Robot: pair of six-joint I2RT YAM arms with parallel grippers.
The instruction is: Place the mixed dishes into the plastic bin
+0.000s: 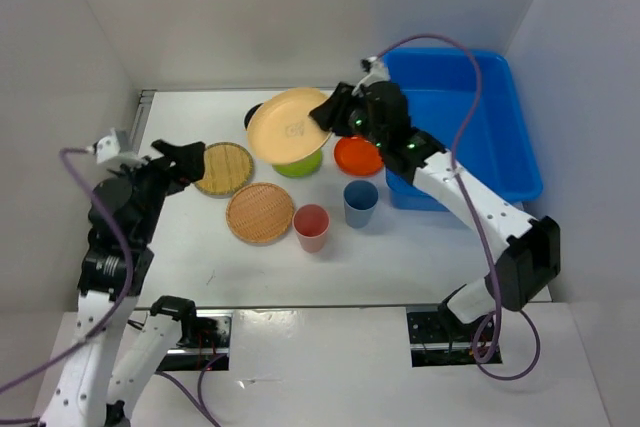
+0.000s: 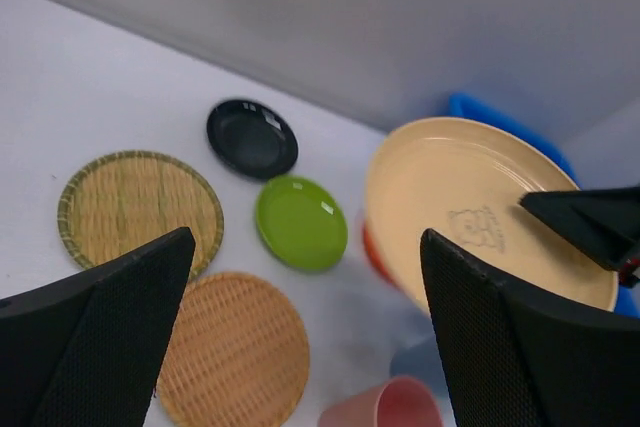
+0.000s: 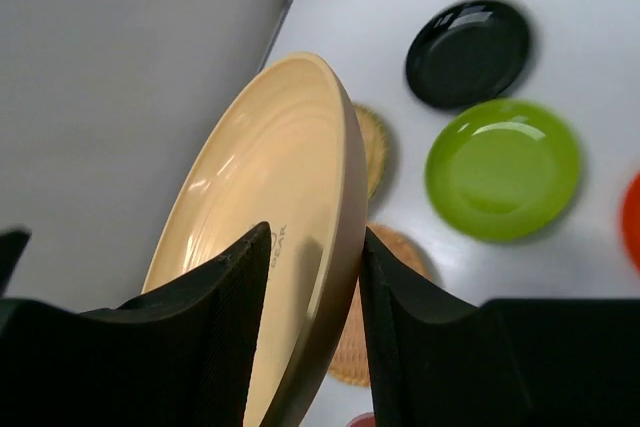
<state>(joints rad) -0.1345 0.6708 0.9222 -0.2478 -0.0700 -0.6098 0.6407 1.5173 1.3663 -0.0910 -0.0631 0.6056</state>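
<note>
While the tan plate (image 1: 285, 127) hangs tilted over the green plate (image 1: 300, 165), near the bin (image 1: 500, 162), the right gripper (image 1: 335, 112) pinches its rim. Left wrist: the left gripper (image 2: 305, 239) gapes, empty. Right wrist: both fingers (image 3: 210, 317) clamp the tan plate's edge.

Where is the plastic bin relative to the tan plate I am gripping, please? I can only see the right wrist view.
Observer: The plastic bin stands at the far right corner of the table, directly right of the right gripper, which holds the tan plate tilted above the table.
Operator: Thank you. Where are the cups?
Observer: The pink cup and blue cup stand upright side by side, on the near side of the orange plate.
Operator: And the left arm?
Observer: The left gripper hovers over the table's left side, its fingers wide open and empty.
</note>
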